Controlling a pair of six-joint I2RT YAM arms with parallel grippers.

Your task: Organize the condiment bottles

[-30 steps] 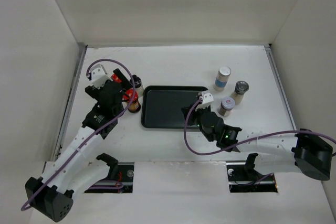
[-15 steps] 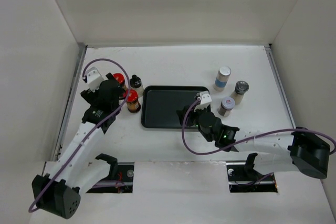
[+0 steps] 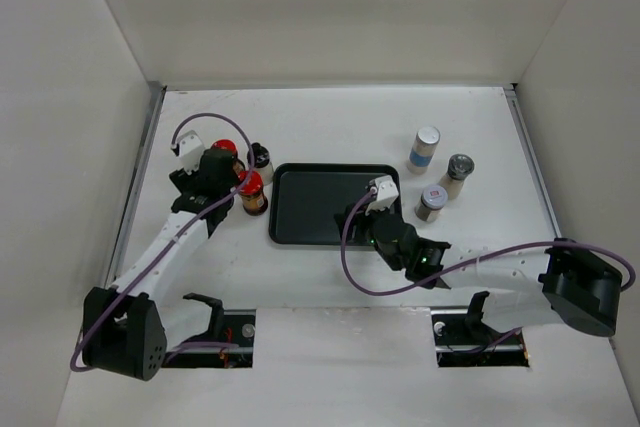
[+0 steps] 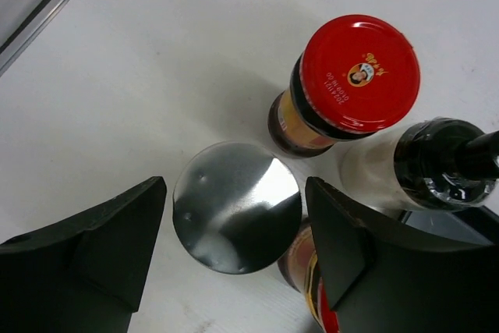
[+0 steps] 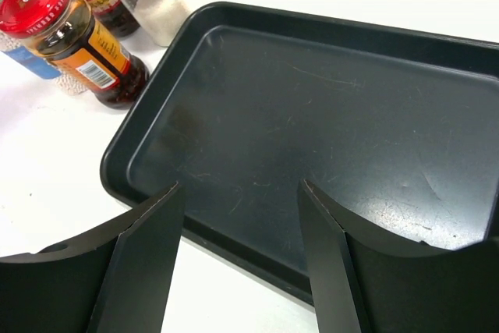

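condiment bottles (image 3: 251,187), four clustered left, three right

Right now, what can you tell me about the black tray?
The tray is flat, black and rectangular, with a low rim. It looks like metal, with faint scratches on its floor. Nothing lies in it. It rests level on the white table. A red-capped jar stands just off its left edge, and the open right gripper hangs over its near edge.

We see a red-capped jar (image 4: 360,72) bearing a small yellow emblem, a silver-lidded bottle (image 4: 236,206), a black tray (image 5: 327,138), and a blue-labelled bottle (image 3: 424,152) near the right edge of the white tabletop (image 3: 330,117).
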